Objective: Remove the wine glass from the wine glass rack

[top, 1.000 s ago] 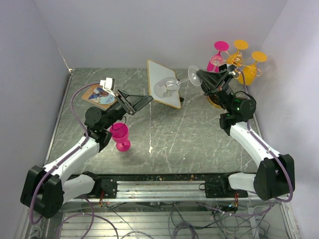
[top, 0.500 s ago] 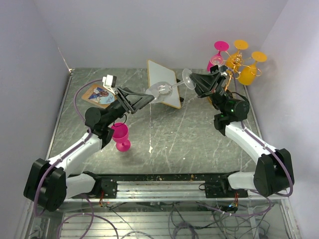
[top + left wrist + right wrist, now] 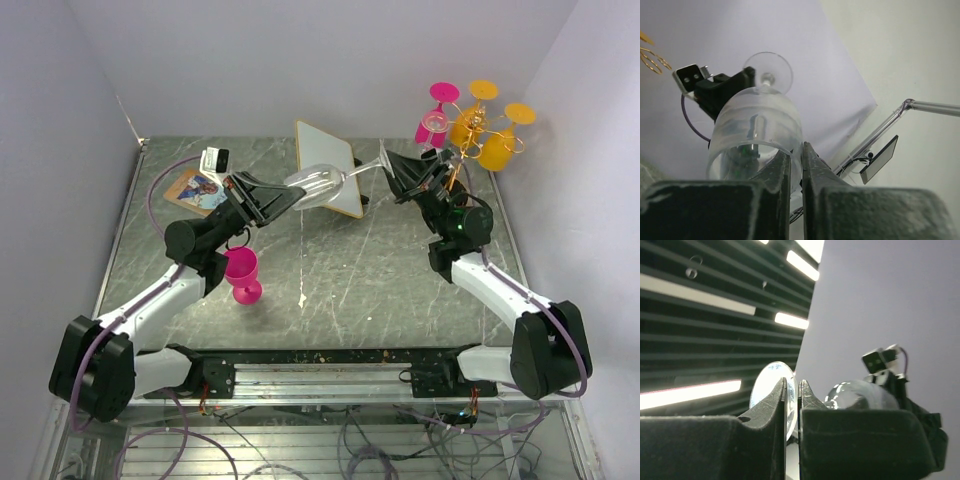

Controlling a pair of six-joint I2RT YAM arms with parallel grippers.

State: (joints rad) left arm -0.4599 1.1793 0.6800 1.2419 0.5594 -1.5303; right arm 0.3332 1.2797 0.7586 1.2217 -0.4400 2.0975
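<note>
Seeing the clear wine glass (image 3: 322, 180) off the wine glass rack (image 3: 468, 128), lying sideways in the air between both arms. Our left end effector (image 3: 292, 197) is narrow, pinching the bowl's rim wall. Our right end effector (image 3: 390, 165) is narrow too, clamped on the foot disc. We see the rack just behind the right end effector, with orange glasses (image 3: 494, 148) hanging on it. A pink glass (image 3: 240, 272) stands on the counter (image 3: 380, 270) below the left end effector.

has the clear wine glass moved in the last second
Yes. The clear wine glass has shifted left: its bowl now overhangs the white board's left edge, reaching the left hand.
</note>
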